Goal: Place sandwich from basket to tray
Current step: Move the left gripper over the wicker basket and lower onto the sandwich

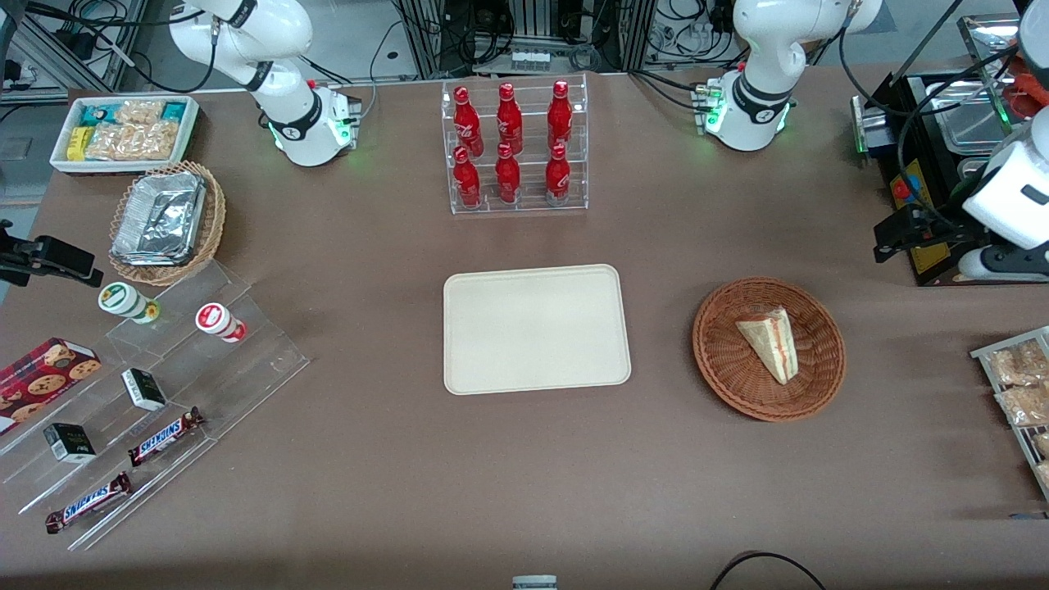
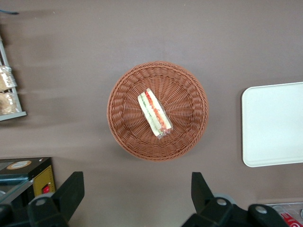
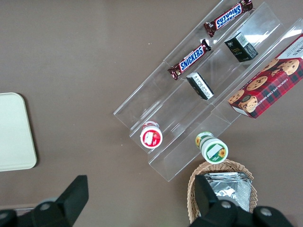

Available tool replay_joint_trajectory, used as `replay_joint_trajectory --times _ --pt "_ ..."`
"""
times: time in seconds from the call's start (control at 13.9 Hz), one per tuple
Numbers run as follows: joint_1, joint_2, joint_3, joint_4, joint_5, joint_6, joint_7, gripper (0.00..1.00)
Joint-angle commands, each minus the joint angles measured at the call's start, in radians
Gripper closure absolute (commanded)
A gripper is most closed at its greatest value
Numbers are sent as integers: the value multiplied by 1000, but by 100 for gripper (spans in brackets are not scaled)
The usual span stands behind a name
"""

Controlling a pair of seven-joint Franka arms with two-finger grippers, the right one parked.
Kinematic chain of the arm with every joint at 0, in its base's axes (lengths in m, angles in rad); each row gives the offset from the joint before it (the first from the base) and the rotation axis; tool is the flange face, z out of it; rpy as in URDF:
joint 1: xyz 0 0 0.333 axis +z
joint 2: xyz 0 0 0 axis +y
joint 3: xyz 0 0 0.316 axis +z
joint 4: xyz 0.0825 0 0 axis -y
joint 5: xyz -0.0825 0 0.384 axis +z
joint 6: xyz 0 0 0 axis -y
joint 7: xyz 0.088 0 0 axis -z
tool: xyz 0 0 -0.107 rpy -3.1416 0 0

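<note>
The sandwich (image 1: 770,348), a pale wedge with red and green stripes, lies in the round reddish-brown basket (image 1: 713,360) toward the working arm's end of the table. The cream tray (image 1: 537,328) lies flat beside the basket at mid-table, with nothing on it. My left gripper (image 1: 901,232) hangs high above the table, farther from the front camera than the basket and apart from it. In the left wrist view the gripper (image 2: 136,194) is open and empty, with the sandwich (image 2: 154,113), the basket (image 2: 189,137) and the tray (image 2: 274,125) well below it.
A clear rack of red bottles (image 1: 515,147) stands farther from the front camera than the tray. A black machine (image 1: 926,164) and a rack of snack bags (image 1: 1020,385) are at the working arm's end. Acrylic steps with snacks (image 1: 164,385) and a tan foil-filled basket (image 1: 168,221) lie toward the parked arm's end.
</note>
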Motion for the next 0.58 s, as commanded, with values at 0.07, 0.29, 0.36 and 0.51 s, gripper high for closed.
replay_joint_trajectory --times 0.07,0.29,0.36,0.51 --pt "-7 -66 -16 -294 2 239 -102 0" --pt "-7 -83 -20 -468 2 465 -276 0" --pt "-7 -74 -21 -486 1 499 -303 0" --pt "-12 -64 -23 -575 -5 635 -442 0"
